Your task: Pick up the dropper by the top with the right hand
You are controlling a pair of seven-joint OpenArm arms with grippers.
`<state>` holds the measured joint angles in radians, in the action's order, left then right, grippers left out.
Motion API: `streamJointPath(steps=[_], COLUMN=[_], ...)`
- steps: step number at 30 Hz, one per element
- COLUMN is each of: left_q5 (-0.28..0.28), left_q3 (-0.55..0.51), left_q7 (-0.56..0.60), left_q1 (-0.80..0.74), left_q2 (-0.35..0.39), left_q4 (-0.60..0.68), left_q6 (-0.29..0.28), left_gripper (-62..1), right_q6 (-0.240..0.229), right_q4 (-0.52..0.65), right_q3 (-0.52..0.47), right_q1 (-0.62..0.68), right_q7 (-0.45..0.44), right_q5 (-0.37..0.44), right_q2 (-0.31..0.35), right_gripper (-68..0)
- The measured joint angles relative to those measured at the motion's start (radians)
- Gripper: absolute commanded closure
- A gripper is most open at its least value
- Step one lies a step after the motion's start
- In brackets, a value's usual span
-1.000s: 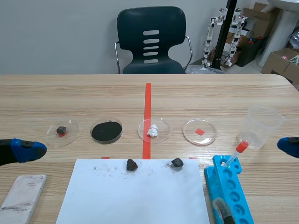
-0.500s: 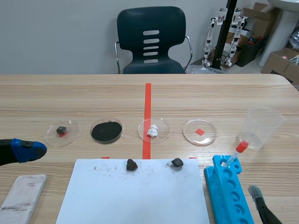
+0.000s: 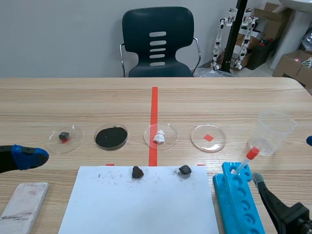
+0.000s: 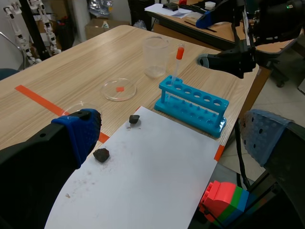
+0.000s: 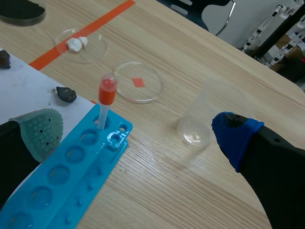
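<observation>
Around the dropper [image 5: 105,102] we see a blue rack [image 5: 62,176] lying at the right edge of a white paper sheet [image 3: 141,202]. The dropper stands in the rack's end hole, the one nearest a clear cup [image 5: 205,119], with its red bulb uppermost and leaning a little toward the cup. Beyond the rack a dish with a red square [image 5: 139,82] sits just past the sheet's corner. Farther along the row are a dish with white lumps [image 3: 160,136], a dish of black powder [image 3: 111,137] and a dish with a dark lump [image 3: 65,138]. Two dark stones [image 3: 137,171] rest on the sheet's far edge. A grey-white block [image 3: 22,207] lies beside the sheet on the left, and a chair [image 3: 157,44] stands behind the table. Nothing stands over the bulb.

The dropper's tube is thin and clear, so we cannot tell whether it holds liquid. In the scene view the right arm is cut off at the picture's corner.

The right gripper [image 5: 138,131] hangs low over the table with its fingers spread wide and holding nothing. Its grey-green pad is beside the rack and its blue pad is by the cup. The dropper is ahead of it and apart. The left gripper [image 4: 171,133] hovers to the left of the sheet, likewise wide open.
</observation>
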<state>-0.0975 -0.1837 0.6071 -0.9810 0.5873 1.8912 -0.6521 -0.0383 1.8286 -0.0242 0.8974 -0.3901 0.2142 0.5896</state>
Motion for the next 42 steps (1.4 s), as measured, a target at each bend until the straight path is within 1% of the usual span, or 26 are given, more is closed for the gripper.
streamJointPath(steps=[2,4,7,8,14,16,22,28,33,37,42], left_q5=[0.0,0.0,0.0,0.0,0.0,0.0,0.0,0.0,0.0,0.0,0.0], left_q3=[0.0,0.0,0.0,0.0,0.0,0.0,0.0,0.0,0.0,0.0,0.0], left_q7=[0.0,0.0,0.0,0.0,0.0,0.0,0.0,0.0,0.0,0.0,0.0], left_q1=[0.0,0.0,0.0,0.0,0.0,0.0,0.0,0.0,0.0,0.0,0.0], left_q2=[0.0,0.0,0.0,0.0,0.0,0.0,0.0,0.0,0.0,0.0,0.0], left_q4=[0.0,0.0,0.0,0.0,0.0,0.0,0.0,0.0,0.0,0.0,0.0], left_q6=[0.0,0.0,0.0,0.0,0.0,0.0,0.0,0.0,0.0,0.0,0.0], left_gripper=[-61.5,-61.5,-61.5,-61.5,-61.5,-61.5,-61.5,-61.5,-61.5,-61.5,-61.5], right_q6=[-0.003,-0.027,-0.038,-0.046,-0.056,-0.071,-0.074,-0.072,-0.072,-0.072,-0.072], right_q4=[0.0,-0.001,-0.001,-0.002,-0.033,-0.054,-0.108,-0.117,-0.117,-0.117,-0.117], right_q3=[0.0,0.0,0.007,0.012,0.064,0.079,0.132,0.154,0.159,0.159,0.159], right_q1=[-0.022,-0.047,-0.084,-0.095,-0.156,-0.172,-0.22,-0.255,-0.257,-0.257,-0.257], right_q7=[0.02,0.03,0.056,0.06,0.063,0.064,0.067,0.067,0.066,0.066,0.066], right_q5=[0.0,0.0,0.0,0.0,0.0,0.0,0.0,0.0,0.0,0.0,0.0], right_q2=[0.0,0.0,0.0,-0.002,-0.002,-0.002,-0.002,-0.002,-0.002,-0.002,-0.002], right_gripper=[-67.9,-67.9,-67.9,-67.9,-67.9,-67.9,-67.9,-67.9,-67.9,-62.0,-50.8])
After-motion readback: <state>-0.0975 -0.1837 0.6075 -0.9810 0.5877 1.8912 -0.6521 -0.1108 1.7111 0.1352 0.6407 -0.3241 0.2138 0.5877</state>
